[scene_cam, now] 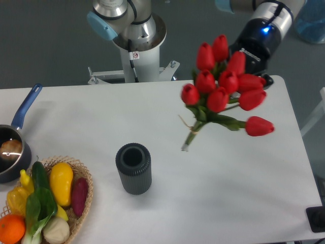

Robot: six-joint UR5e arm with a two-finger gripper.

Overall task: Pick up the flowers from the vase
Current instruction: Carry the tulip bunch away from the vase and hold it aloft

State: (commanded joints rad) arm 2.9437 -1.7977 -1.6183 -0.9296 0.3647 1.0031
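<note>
The flowers (pixel 223 84), a bunch of red tulip buds with green stems, hang in the air above the right half of the table, stem ends pointing down and left. My gripper (pixel 242 62) comes in from the upper right and is shut on the bunch; its fingers are mostly hidden behind the buds. The vase (pixel 133 169), a small dark grey ribbed cylinder, stands upright on the table left of and below the flowers. Its round mouth is open and nothing is in it. The stems are well apart from the vase.
A dark saucepan with a blue handle (pixel 12 147) sits at the left edge. A wicker basket (pixel 84 175) of vegetables stands at the front left. The arm's base (pixel 136 43) rises behind the table. A dark object (pixel 317 219) sits at the front right corner.
</note>
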